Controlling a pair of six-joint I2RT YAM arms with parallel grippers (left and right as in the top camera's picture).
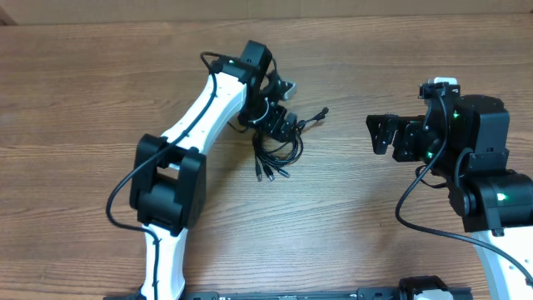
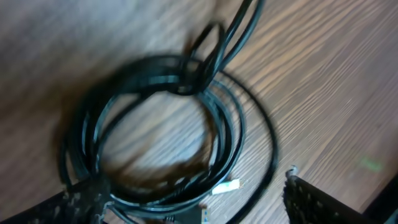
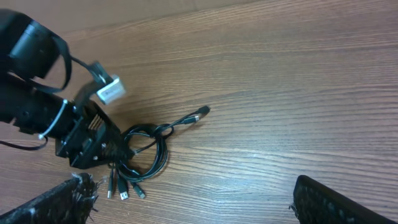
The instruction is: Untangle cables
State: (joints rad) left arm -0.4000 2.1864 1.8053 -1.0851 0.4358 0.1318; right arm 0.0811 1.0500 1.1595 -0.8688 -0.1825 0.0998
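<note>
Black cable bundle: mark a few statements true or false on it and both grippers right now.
1. The coiled black cable bundle lies on the brown wooden table. True.
2. The right gripper is shut on the bundle. False: it is open, apart from the cables.
3. The left gripper is open over the coil. True.
4. Every cable end is tucked inside the coil. False: one black plug end sticks out toward the right gripper.

You are looking at black cables (image 1: pixel 279 143) against a bench (image 1: pixel 92 92) showing brown wood grain. Their plug tips (image 2: pixel 227 185) are showing silver-white. The left arm (image 1: pixel 196 112) is wearing white shells with black joints; green lights are glowing on the black right arm (image 1: pixel 483 125).
</note>
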